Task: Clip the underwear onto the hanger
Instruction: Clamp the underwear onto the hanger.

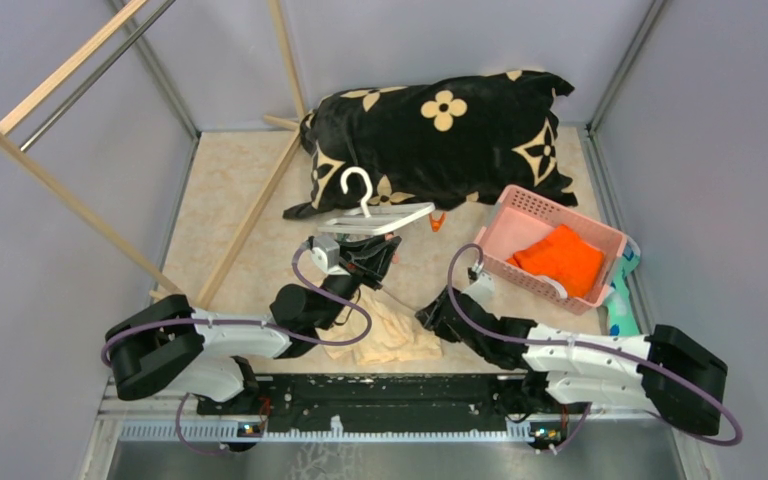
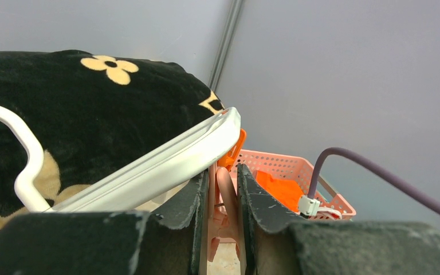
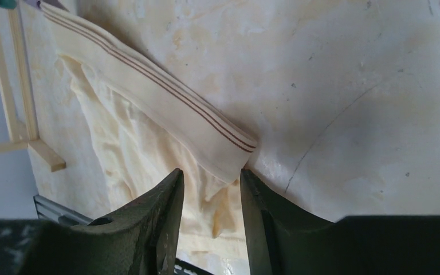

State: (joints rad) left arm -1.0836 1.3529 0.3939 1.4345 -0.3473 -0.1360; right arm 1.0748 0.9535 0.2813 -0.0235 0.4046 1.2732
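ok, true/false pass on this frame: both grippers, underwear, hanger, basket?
1. The left gripper pinches a clip under the hanger. True.
2. The underwear is clipped to the hanger. False: only one end of its waistband is clipped, the other is still loose.
3. The orange cloth sits in the pink basket. True.
4. The right gripper is shut tight on the waistband. False: its jaws stand apart, at the waistband's end.
5. The hanger hangs from the wooden rack. False: it is off the rack, in front of the black pillow.
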